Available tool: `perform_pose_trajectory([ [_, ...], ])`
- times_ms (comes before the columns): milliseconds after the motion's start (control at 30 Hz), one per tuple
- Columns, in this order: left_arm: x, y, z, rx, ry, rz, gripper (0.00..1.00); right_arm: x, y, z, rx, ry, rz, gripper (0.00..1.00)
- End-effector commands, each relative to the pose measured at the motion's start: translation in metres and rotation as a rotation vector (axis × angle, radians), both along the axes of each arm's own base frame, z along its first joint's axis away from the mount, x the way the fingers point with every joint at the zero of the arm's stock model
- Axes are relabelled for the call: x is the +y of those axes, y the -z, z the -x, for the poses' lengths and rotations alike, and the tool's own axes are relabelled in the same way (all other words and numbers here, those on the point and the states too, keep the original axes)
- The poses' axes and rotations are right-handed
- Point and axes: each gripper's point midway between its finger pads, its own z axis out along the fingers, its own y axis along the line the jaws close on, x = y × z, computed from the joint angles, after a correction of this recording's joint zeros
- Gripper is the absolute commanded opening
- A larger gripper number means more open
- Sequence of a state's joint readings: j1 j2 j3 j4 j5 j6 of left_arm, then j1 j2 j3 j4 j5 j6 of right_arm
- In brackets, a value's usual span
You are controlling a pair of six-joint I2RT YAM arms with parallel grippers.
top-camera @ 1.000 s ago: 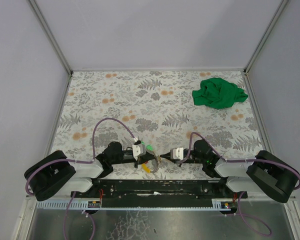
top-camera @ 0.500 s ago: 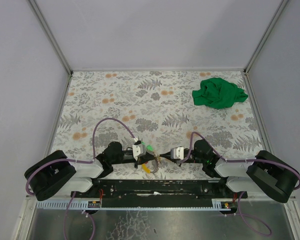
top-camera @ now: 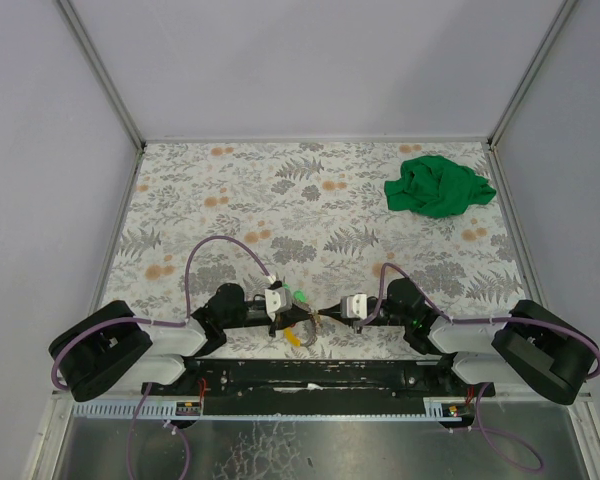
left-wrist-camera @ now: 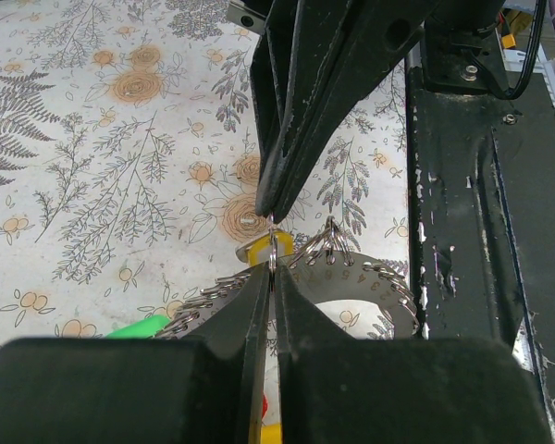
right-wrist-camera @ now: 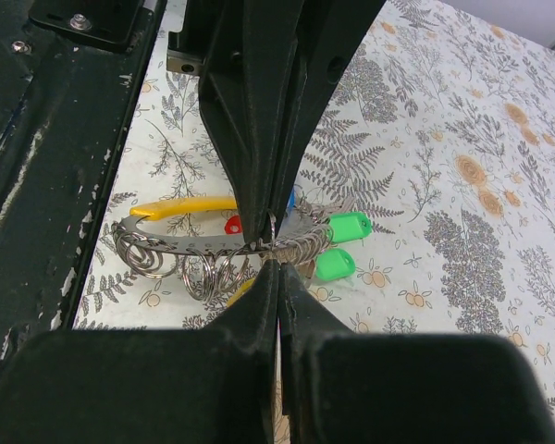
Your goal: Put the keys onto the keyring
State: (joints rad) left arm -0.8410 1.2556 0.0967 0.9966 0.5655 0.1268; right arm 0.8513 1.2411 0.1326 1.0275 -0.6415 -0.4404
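Observation:
The keyring [left-wrist-camera: 356,275] is a flat silvery band strung with several small split rings [right-wrist-camera: 166,248], held up over the table's near edge [top-camera: 306,326]. My left gripper [left-wrist-camera: 275,266] is shut on one thin split ring of it. My right gripper [right-wrist-camera: 277,263] meets it tip to tip and is shut on the same ring from the other side. In the top view the two grippers [top-camera: 314,319] [top-camera: 325,317] touch above the ring. Two green-tagged keys [right-wrist-camera: 349,227] [right-wrist-camera: 334,265] are just behind and left of the band. A yellow tag [left-wrist-camera: 258,251] sits under the pinched ring.
A crumpled green cloth [top-camera: 438,186] lies at the far right of the flowered table [top-camera: 280,200]. The black base rail [left-wrist-camera: 462,231] runs right beside the keyring. A long yellow tag [right-wrist-camera: 180,205] and a red one [right-wrist-camera: 232,225] lie by the band.

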Motion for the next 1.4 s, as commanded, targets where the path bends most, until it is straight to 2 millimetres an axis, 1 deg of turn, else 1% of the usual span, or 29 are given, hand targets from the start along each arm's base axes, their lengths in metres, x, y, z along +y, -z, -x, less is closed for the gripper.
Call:
perform_pose_trajectory([
  [0, -0.005, -0.025, -0.008, -0.068, -0.011, 0.082, 0.00, 0.012, -0.022, 0.000, -0.037, -0.036, -0.055, 0.00],
  [133, -0.006, -0.026, -0.008, -0.068, -0.012, 0.085, 0.00, 0.012, -0.020, -0.001, -0.030, -0.030, -0.047, 0.00],
  [267, -0.003, -0.027, -0.010, -0.075, -0.035, 0.086, 0.00, 0.003, -0.016, -0.019, -0.022, 0.095, -0.021, 0.00],
  [367, 0.000, -0.027, -0.013, -0.081, -0.060, 0.086, 0.00, -0.002, -0.015, -0.030, 0.060, 0.193, 0.016, 0.00],
  [433, 0.001, -0.027, -0.016, -0.082, -0.077, 0.082, 0.00, -0.006, -0.014, -0.033, 0.140, 0.250, 0.028, 0.00],
  [533, 0.003, -0.028, -0.019, -0.084, -0.103, 0.083, 0.00, -0.020, -0.014, -0.043, 0.290, 0.410, 0.071, 0.00],
  [600, 0.007, -0.028, -0.022, -0.086, -0.131, 0.083, 0.00, -0.032, -0.010, -0.042, 0.385, 0.505, 0.142, 0.00],
  [667, 0.009, -0.028, -0.026, -0.087, -0.161, 0.081, 0.00, -0.043, -0.010, -0.039, 0.465, 0.584, 0.197, 0.00],
  [800, 0.014, -0.032, -0.033, -0.095, -0.209, 0.092, 0.00, -0.053, -0.013, -0.028, 0.651, 0.690, 0.259, 0.00],
  [900, 0.016, -0.031, -0.036, -0.094, -0.233, 0.092, 0.00, -0.065, -0.006, -0.027, 0.739, 0.804, 0.354, 0.00],
  [933, 0.017, -0.031, -0.037, -0.094, -0.243, 0.091, 0.00, -0.073, 0.002, -0.025, 0.766, 0.852, 0.411, 0.00],
  [967, 0.018, -0.031, -0.038, -0.090, -0.254, 0.090, 0.00, -0.074, -0.001, -0.028, 0.777, 0.887, 0.432, 0.00],
  [1033, 0.019, -0.030, -0.042, -0.089, -0.273, 0.087, 0.00, -0.083, 0.005, -0.030, 0.791, 0.962, 0.514, 0.00],
  [1067, 0.020, -0.030, -0.042, -0.089, -0.279, 0.087, 0.00, -0.085, 0.004, -0.032, 0.787, 0.980, 0.534, 0.00],
  [1167, 0.021, -0.031, -0.044, -0.088, -0.292, 0.086, 0.00, -0.086, 0.009, -0.039, 0.770, 1.018, 0.605, 0.00],
  [1267, 0.023, -0.031, -0.046, -0.090, -0.306, 0.086, 0.00, -0.083, 0.015, -0.051, 0.727, 1.039, 0.669, 0.00],
  [1367, 0.025, -0.032, -0.047, -0.092, -0.316, 0.090, 0.00, -0.071, 0.020, -0.070, 0.673, 1.036, 0.682, 0.00],
])
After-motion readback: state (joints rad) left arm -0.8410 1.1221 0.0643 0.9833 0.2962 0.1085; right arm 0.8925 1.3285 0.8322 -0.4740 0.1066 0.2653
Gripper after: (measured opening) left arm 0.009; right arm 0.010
